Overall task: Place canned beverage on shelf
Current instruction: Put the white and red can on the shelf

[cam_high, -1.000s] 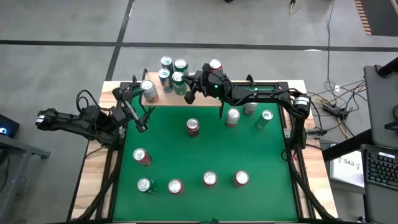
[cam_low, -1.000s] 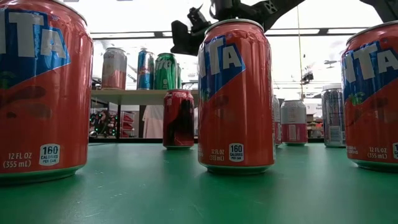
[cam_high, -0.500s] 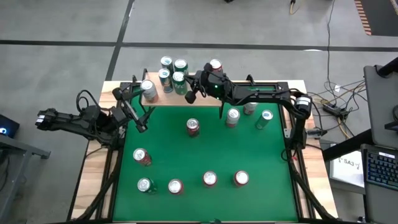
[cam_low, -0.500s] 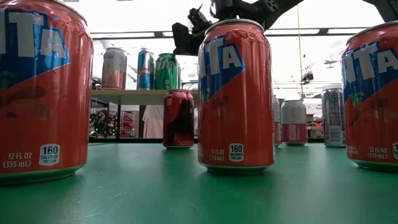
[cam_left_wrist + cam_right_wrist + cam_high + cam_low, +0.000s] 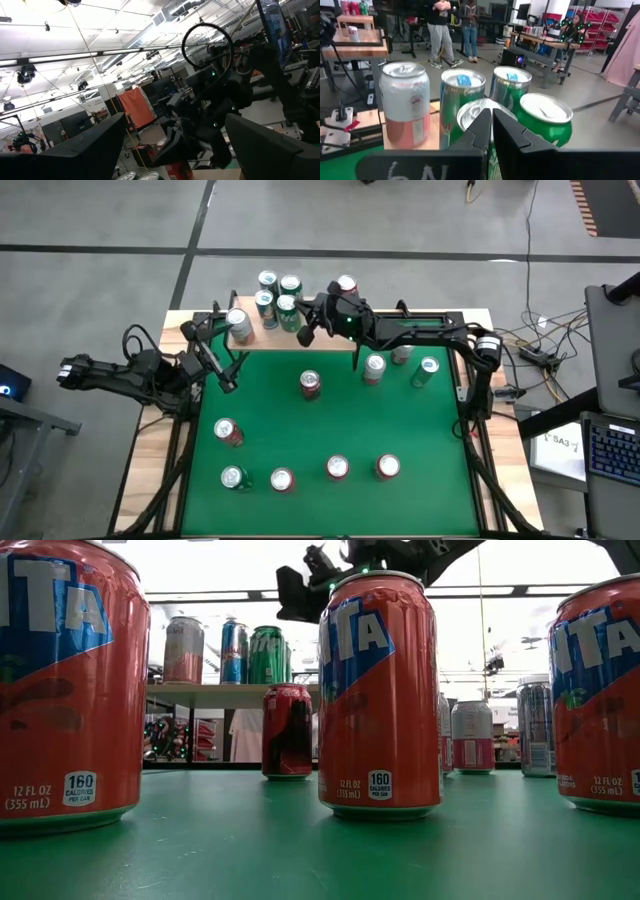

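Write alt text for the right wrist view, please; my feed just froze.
The right end effector, shut and empty, hovers just above a cluster of four green cans standing on the shelf. A pink-and-silver can stands beside them, and people stand in the room behind.

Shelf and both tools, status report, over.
Right tool shut, empty, above the light-wood shelf on black legs. Left tool open, waiting at the table's left edge. Six cans on the shelf; nine remain on the green table.

Glossy metal cans [image 5: 380, 695], matt green table [image 5: 300, 850] (felt-like), light-wood shelf [image 5: 225, 690]

Robotics lab: workbenches [image 5: 547, 42], monitors [image 5: 75, 122].
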Robot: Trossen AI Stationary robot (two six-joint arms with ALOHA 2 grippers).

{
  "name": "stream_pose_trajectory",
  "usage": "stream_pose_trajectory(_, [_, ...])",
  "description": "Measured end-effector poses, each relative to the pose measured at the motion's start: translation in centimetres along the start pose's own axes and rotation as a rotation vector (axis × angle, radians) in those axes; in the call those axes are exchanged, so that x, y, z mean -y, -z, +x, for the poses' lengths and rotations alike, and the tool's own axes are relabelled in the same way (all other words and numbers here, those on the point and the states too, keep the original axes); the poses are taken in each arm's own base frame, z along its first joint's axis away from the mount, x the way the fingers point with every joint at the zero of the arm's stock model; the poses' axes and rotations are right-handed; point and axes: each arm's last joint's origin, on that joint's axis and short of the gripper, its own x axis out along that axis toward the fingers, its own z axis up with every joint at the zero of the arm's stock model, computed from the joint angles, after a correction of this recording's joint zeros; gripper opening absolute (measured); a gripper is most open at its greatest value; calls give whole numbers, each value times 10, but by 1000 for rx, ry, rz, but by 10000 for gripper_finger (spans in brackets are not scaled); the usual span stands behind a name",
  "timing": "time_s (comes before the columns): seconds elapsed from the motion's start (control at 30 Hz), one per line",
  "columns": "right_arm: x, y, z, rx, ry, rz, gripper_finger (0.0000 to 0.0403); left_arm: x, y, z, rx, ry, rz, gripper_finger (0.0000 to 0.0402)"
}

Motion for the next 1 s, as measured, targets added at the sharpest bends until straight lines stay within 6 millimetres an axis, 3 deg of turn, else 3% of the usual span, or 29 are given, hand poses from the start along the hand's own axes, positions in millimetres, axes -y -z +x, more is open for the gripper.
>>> stream_pose_trajectory(0.33, [-1, 4, 1, -17, -1, -7, 9, 0, 0, 0, -1, 1, 1, 326])
stream_pose_trajectory(0.6, [0, -6, 0, 63, 5, 2, 9, 0, 0, 0, -2, 2, 2, 326])
stream_pose_trajectory(0.83, [-3, 11, 8, 19, 1, -6, 9, 0, 0, 0, -2, 2, 1, 326])
stream_pose_trajectory(1.0, [-3, 10, 7, 8, 7, -20, 9, 1, 1, 1, -3, 3, 3, 326])
